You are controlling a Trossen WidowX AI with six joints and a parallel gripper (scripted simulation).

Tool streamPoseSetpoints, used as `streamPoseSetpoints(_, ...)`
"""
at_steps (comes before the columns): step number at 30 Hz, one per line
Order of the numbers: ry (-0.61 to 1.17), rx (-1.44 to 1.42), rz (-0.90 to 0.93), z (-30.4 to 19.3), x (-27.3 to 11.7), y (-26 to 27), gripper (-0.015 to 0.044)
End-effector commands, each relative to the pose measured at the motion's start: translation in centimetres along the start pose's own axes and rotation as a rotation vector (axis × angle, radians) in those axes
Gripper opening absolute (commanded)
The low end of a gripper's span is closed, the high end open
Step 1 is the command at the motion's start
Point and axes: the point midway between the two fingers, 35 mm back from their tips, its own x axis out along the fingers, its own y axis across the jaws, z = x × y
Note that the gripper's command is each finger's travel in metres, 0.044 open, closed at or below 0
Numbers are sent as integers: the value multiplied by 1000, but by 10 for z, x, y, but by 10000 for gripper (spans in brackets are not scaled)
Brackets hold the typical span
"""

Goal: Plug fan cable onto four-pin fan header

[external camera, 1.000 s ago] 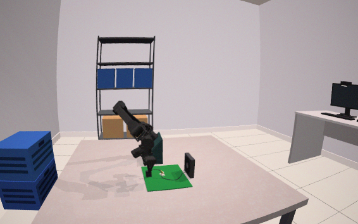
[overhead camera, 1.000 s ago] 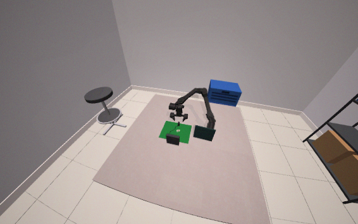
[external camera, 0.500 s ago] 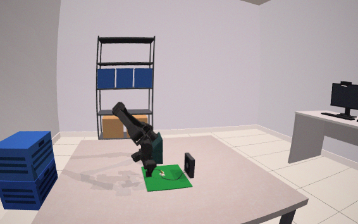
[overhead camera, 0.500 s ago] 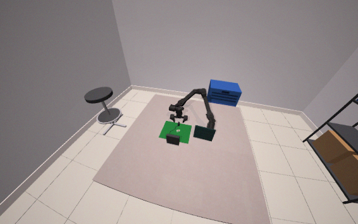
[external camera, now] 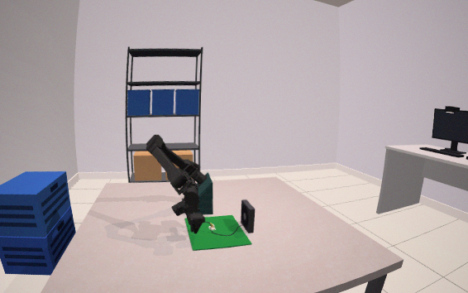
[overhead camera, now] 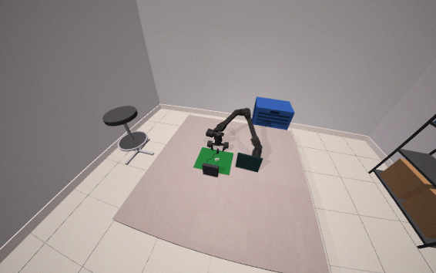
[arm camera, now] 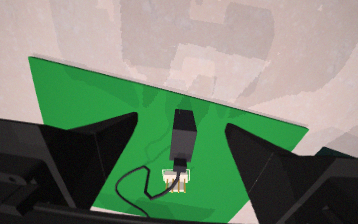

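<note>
The black, blocky plug sat between the open gripper's tapering fingers, ungripped. Its thin cable curled over the flat green board.

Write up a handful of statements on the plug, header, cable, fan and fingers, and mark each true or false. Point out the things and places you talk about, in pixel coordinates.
1. The fingers stand open, one on each side of the plug [arm camera: 183, 135]. True.
2. The plug is seated on the four-pin header [arm camera: 176, 181]. False: its pins are exposed and the plug is off them.
3. The board [overhead camera: 200, 162] [external camera: 219, 242] [arm camera: 65, 95] is green. True.
4. The fan [overhead camera: 210, 170] [external camera: 247, 216] lies flat. False: it stands upright by the board's edge.
5. A dark cable [external camera: 226, 235] [arm camera: 117, 186] runs from the plug. True.
6. The fingers are clamped on the cable. False: they grip nothing.
</note>
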Motion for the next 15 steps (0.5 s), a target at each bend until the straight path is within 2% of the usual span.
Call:
streamPoseSetpoints(1, 0, 1, 1, 0, 0, 0, 361)
streamPoseSetpoints(15, 0, 1, 1, 0, 0, 0, 0)
